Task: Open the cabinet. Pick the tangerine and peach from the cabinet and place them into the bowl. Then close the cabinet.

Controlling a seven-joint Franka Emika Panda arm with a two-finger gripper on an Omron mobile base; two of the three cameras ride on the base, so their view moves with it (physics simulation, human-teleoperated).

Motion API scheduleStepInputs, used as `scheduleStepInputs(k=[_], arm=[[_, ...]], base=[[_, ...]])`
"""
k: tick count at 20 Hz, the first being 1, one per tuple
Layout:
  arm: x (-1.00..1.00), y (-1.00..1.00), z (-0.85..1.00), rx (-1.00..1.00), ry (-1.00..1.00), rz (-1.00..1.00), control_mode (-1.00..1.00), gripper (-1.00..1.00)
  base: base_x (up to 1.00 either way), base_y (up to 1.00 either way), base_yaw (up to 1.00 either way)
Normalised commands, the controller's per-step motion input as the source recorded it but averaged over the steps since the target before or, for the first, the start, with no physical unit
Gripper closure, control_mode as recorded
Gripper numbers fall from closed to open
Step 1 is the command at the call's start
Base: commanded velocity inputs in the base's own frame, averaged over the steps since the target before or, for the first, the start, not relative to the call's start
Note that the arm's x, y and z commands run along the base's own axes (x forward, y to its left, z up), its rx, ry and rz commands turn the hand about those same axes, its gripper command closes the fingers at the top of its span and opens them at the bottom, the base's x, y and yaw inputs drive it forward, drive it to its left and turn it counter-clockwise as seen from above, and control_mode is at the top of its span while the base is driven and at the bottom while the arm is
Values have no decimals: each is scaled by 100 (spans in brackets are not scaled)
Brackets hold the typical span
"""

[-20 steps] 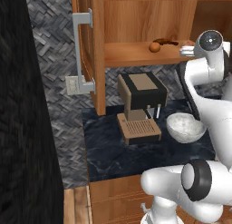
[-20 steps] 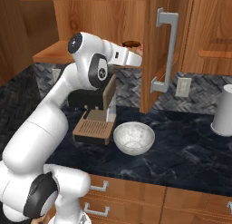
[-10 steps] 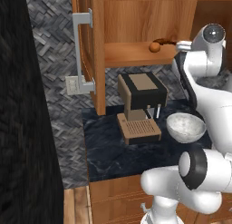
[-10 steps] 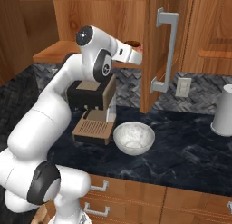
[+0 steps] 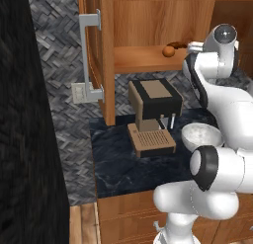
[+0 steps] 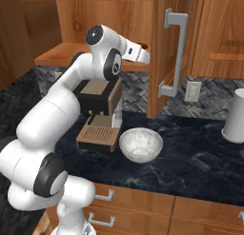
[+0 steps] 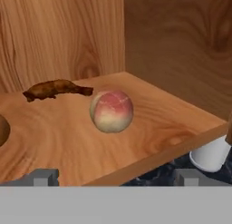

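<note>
The cabinet (image 5: 140,59) stands open, its doors (image 6: 159,63) swung out. On its wooden shelf (image 7: 149,123) the pinkish-cream peach (image 7: 111,110) lies just ahead of my gripper (image 7: 116,177), which is open with nothing between its fingertips (image 7: 44,176). A round orange-brown fruit at the hand view's left edge looks like the tangerine (image 7: 2,129); it also sits on the shelf in the left base view (image 5: 168,51). The speckled bowl (image 6: 140,144) rests on the dark counter below, beside the coffee machine.
A dark brown elongated item (image 7: 56,89) lies at the back of the shelf. The brown coffee machine (image 5: 150,109) stands under the shelf. A white cup (image 6: 235,116) is on the counter to the right. Long silver handles (image 6: 173,53) stick out from the open doors.
My arm's upper joints have swung to the right in front of the shelf. The gripper stays open and the fruits have not moved.
</note>
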Motion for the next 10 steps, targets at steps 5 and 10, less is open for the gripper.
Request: scheduleStepInputs(k=[5,10], arm=[[63,-17,0,1,1,5,-100,-100],[49,-35,0,3,5,10,-100,-100]], base=[[0,0,0],[0,0,0]])
